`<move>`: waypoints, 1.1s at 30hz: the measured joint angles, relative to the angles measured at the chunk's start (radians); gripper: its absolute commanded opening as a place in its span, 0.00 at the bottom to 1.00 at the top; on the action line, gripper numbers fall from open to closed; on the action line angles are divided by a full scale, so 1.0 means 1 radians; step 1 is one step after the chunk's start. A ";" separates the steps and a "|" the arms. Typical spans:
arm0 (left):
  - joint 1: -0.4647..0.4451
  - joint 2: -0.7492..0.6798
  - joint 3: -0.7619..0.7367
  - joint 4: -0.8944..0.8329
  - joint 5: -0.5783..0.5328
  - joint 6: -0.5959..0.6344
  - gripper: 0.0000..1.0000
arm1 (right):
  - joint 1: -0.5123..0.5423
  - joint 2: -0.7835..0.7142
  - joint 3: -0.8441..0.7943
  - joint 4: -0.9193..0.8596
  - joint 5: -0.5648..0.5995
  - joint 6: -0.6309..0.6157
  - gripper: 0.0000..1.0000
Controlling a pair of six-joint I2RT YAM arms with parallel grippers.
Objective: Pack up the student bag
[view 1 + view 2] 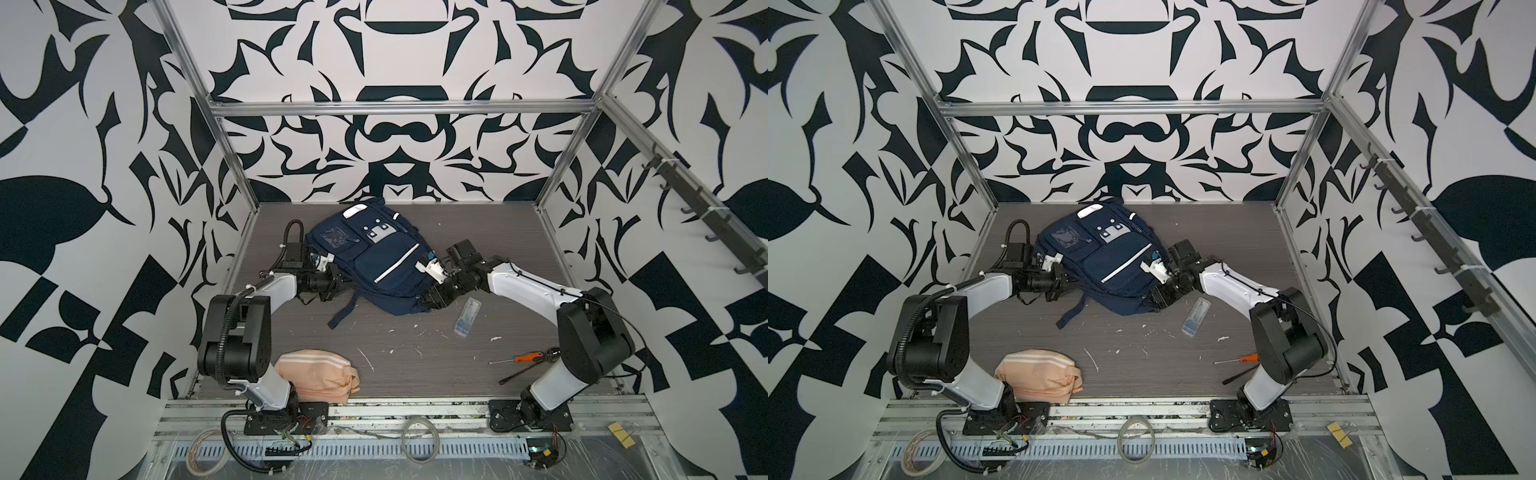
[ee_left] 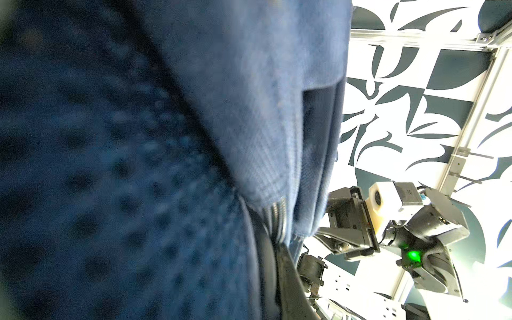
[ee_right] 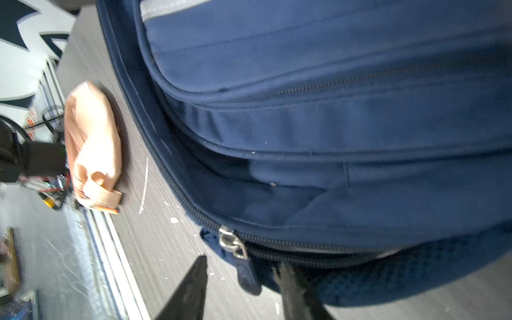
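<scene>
The student bag, a navy backpack with white stripes, lies front-up in the middle of the table in both top views. My left gripper is at the bag's left edge, shut on its fabric. In the left wrist view one dark finger presses against the blue cloth, which fills most of the frame. My right gripper is at the bag's lower right edge. Its jaws stand apart, with the blue zip pull tab hanging between them under a metal slider.
A peach-pink pouch lies at the front left by the left arm's base. Right of the bag lies a clear plastic case. An orange-handled screwdriver and a black tool lie front right. A loose strap trails forward.
</scene>
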 measured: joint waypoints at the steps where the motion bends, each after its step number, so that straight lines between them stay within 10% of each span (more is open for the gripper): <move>1: 0.000 0.000 0.000 0.000 0.000 0.000 0.00 | 0.000 0.006 0.002 0.002 -0.002 0.001 0.40; 15: 0.000 0.000 0.000 0.000 0.000 -0.003 0.00 | 0.013 0.043 0.003 0.034 -0.014 -0.003 0.01; 33: 0.100 0.046 0.014 -0.064 0.039 0.029 0.00 | 0.019 -0.101 -0.046 0.003 0.217 -0.027 0.00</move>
